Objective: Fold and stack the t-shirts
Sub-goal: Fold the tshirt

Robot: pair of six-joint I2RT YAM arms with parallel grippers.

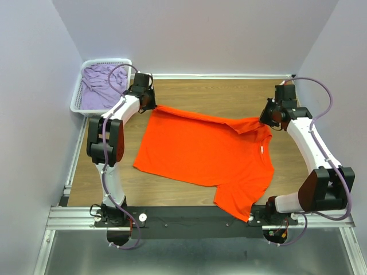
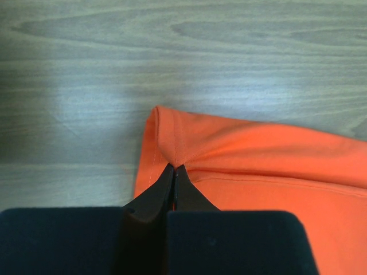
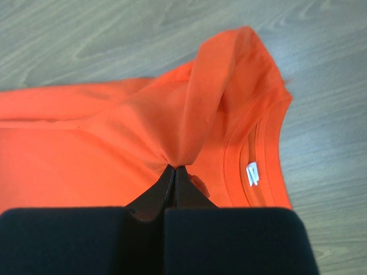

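The bright orange t-shirt [image 1: 203, 154] lies spread on the wooden table, neck toward the right. My left gripper [image 1: 153, 103] is shut on its far left hem corner [image 2: 172, 143], pinching the cloth just above the table. My right gripper [image 1: 265, 118] is shut on a bunched sleeve fold [image 3: 198, 114] beside the round neck with its white label [image 3: 252, 173]. The near sleeve hangs toward the table's front edge. The pale lilac t-shirt [image 1: 100, 86] lies crumpled in the basket.
The white lattice basket [image 1: 77, 102] stands at the far left corner against the wall. Bare wooden table [image 1: 229, 91] lies behind the orange shirt. Walls close in on the left, back and right.
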